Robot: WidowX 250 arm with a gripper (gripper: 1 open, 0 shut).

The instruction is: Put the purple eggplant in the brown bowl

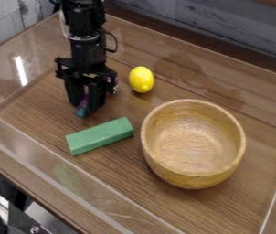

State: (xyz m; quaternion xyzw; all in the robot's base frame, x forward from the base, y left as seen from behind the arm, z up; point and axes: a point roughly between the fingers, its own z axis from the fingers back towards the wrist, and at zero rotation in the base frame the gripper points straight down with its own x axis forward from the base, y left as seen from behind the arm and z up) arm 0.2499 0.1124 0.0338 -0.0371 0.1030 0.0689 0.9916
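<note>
The black gripper (84, 104) points down at the wooden table on the left side of the camera view. Its fingers are closed around the purple eggplant (82, 112). A small purple and bluish tip of it shows at the fingertips, low against the table. The brown bowl (189, 175), large, round and wooden, stands empty to the right of the gripper and nearer the front.
A yellow lemon (141, 79) lies just right of the gripper. A green rectangular block (100, 135) lies in front of it, between the gripper and the bowl. Clear plastic walls (18, 64) border the table.
</note>
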